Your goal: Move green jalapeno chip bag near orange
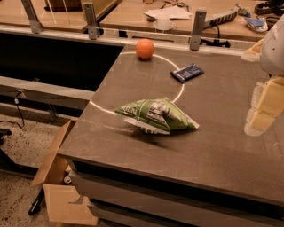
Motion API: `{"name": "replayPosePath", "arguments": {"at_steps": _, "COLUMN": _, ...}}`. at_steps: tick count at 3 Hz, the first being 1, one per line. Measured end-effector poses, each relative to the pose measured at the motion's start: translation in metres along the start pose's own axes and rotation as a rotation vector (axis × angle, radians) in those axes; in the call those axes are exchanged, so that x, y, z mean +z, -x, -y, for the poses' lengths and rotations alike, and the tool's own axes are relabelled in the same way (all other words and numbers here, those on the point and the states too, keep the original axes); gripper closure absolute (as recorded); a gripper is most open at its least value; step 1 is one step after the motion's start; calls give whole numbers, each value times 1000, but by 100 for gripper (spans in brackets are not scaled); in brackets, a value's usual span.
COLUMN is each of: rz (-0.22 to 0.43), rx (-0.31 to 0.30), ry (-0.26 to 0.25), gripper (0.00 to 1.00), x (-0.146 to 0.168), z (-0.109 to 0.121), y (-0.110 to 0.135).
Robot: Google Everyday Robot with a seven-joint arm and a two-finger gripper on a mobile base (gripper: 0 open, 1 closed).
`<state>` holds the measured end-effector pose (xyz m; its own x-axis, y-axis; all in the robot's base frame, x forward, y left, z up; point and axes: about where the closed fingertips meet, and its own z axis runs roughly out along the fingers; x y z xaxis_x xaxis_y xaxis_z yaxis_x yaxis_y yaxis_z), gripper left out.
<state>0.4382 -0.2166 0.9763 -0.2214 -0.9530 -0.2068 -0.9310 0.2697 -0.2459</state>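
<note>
Green jalapeno chip bag (156,116) sits mid table (213,150), orange (145,48) at its far edge; tool (262,108) hangs at right, state unclear.

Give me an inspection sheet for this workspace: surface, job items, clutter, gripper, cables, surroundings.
Surface: dark table, white circle line marked on it.
Job's things: green jalapeno chip bag lying front middle; orange at the far edge, well apart.
Clutter: dark blue packet flat, right of the orange.
Gripper: gripper at the right edge of view, clear of the bag.
Cables: black cable near the floor, left.
Surroundings: open cardboard box below the table's left corner; papers on the bench behind.
</note>
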Motion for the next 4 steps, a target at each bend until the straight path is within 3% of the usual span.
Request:
{"name": "replayPosePath", "arguments": {"at_steps": 1, "rz": 0, "rx": 0, "ry": 0, "gripper": 0, "x": 0, "z": 0, "y": 0}}
{"name": "replayPosePath", "arguments": {"at_steps": 2, "rz": 57, "rx": 14, "ry": 7, "gripper": 0, "x": 0, "z": -1, "y": 3}}
{"name": "replayPosePath", "arguments": {"at_steps": 3, "rz": 220, "rx": 61, "ry": 16, "gripper": 0, "x": 10, "z": -5, "y": 11}}
{"name": "replayPosePath", "arguments": {"at_steps": 4, "rz": 443, "rx": 125, "ry": -1, "gripper": 0, "x": 28, "z": -12, "y": 46}}
